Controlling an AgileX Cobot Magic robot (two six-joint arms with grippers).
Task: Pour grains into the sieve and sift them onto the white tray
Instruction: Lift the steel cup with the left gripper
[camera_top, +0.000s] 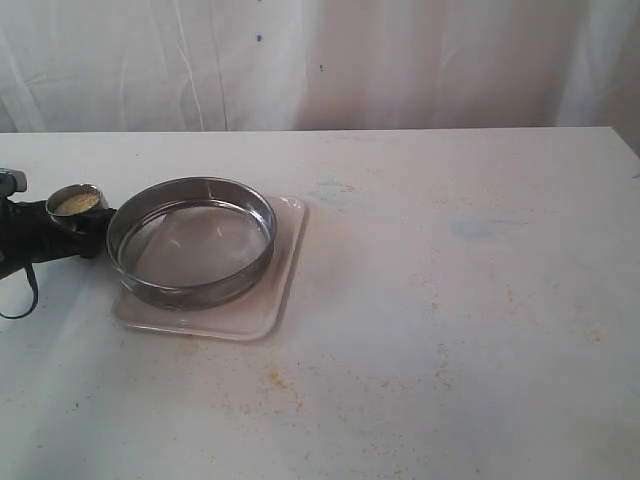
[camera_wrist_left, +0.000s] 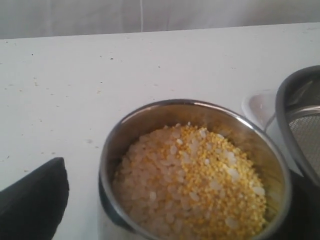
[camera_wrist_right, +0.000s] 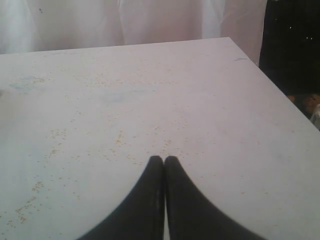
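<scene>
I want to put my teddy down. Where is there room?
Lots of room right of the white tray, out to the edge of the table, and in front of the tray. It is crowded on the left: sieve on the tray, cup of grains beside it.

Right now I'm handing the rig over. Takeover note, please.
Left claw: open around the steel cup, not gripping as far as I can tell.
Right claw: shut, empty, over the table.
Sieve: empty, sitting on the white tray.
Grains: in the cup, which is beside the sieve.
Done: nothing poured yet.
Left: grip the cup, pour into the sieve, sift onto the tray.
</scene>
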